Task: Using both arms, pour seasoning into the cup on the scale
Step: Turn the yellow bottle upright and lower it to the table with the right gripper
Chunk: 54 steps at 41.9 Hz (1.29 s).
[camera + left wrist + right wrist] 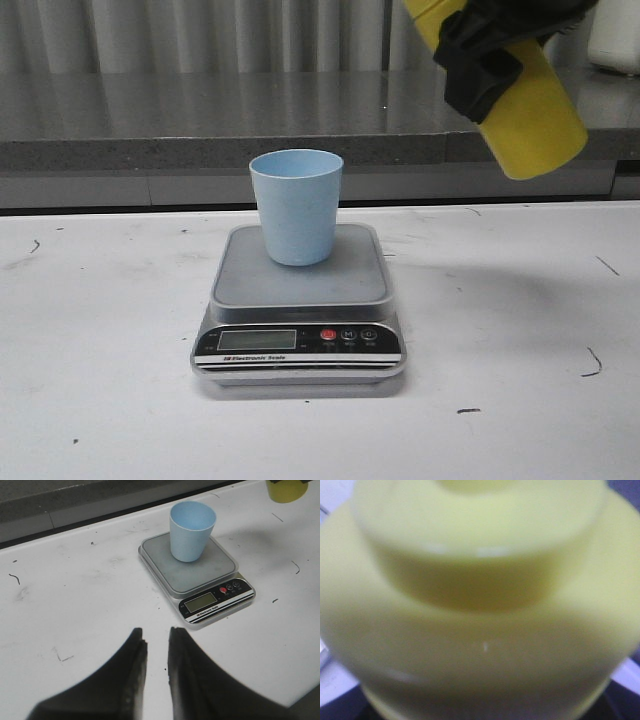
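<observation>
Both arms had roles: the right fingers [490, 60] gripped the tilted yellow bottle [535, 115] high beside the cup [296, 205] on the scale [298, 290], presumably for pouring, while the left fingers [156, 652] hovered slightly parted, empty.

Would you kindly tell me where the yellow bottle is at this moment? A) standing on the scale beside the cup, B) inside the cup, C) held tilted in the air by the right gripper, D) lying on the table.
C: the yellow squeeze bottle hangs tilted, clamped by the right gripper, up and to the right of the blue cup on the scale.
</observation>
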Available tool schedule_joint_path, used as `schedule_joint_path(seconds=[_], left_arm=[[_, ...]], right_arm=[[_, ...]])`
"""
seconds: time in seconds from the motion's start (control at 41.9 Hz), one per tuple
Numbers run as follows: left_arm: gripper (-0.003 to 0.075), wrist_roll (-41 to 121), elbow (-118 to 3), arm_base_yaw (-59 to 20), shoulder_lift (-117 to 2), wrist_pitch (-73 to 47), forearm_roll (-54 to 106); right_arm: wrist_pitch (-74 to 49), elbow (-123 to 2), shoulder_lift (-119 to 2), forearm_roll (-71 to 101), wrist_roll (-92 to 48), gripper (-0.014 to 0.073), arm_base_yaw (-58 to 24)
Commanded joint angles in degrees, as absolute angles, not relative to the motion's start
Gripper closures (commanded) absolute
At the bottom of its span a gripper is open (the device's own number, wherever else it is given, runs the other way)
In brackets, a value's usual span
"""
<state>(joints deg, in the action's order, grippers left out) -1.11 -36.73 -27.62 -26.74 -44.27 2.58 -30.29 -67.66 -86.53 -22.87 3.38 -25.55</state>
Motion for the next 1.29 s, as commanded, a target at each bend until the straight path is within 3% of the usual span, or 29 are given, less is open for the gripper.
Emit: schedule_joint_path(seconds=[0.0,0.31,0.454,0.812,1.075,1.17,1.266], left_arm=[[0.0608,-1.4,-38.2,-27.7,-26.9,-40.1,2.9],[0.0608,-1.4,-38.2,-27.7,-26.9,-40.1,2.9],[0.0608,-1.4,-38.2,-27.7,-26.9,-40.1,2.9],[0.0608,-1.4,-38.2,-27.7,-26.9,-40.1,2.9],[0.0608,-1.4,-38.2,-27.7,-26.9,-40.1,2.9],[0.0608,-1.4,-38.2,-27.7,-26.9,-40.1,2.9],[0.0608,-1.4,-38.2,-27.7,-26.9,-40.1,2.9]], right_arm=[[-15.5,-63.4,-81.0,-19.7,3.5,0.023,-22.7],[22.3,-42.6,-80.2,-8.9,3.5,0.023,-16.0],[34.0,-38.3,-83.0,-7.0,3.4,0.023,-15.1],[47.1,-38.0,-93.7,-6.3,3.3,0.023,-14.8],[48.8,-38.2,-98.4,-5.3,3.3,0.0228,-14.8],[48.3,-38.2,-98.8,-5.4,3.3,0.0154,-14.8],[46.7,-38.2,-98.8,-5.4,3.3,-0.0006,-14.8]])
